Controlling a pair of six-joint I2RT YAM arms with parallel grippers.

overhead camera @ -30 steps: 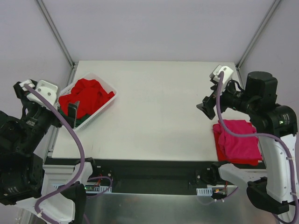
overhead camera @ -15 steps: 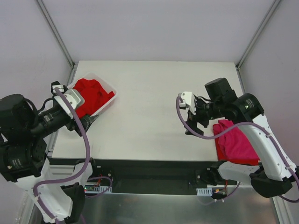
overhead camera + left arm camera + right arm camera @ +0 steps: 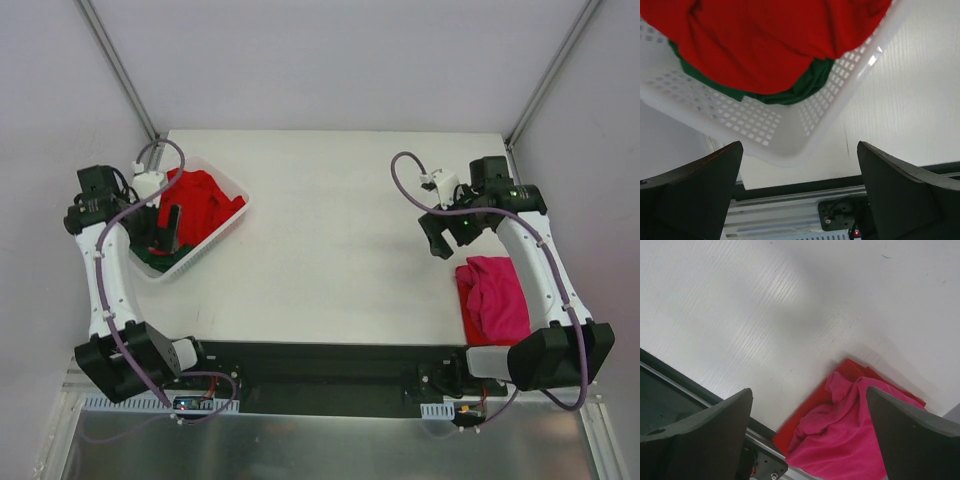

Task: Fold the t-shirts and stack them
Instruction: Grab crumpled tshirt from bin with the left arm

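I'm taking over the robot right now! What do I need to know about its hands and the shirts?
Left hand: open, empty, over the white plastic lattice basket at the left edge of the white table.
Right hand: open, empty, above bare table beside the pile.
Shirts: a bright red t-shirt lies crumpled in the basket on a dark green t-shirt. A magenta-pink t-shirt lies rumpled on a flat red cloth at the near right corner.
Done: a pile is started.
Left: take out, fold and stack the basket shirts; tidy the pink one.
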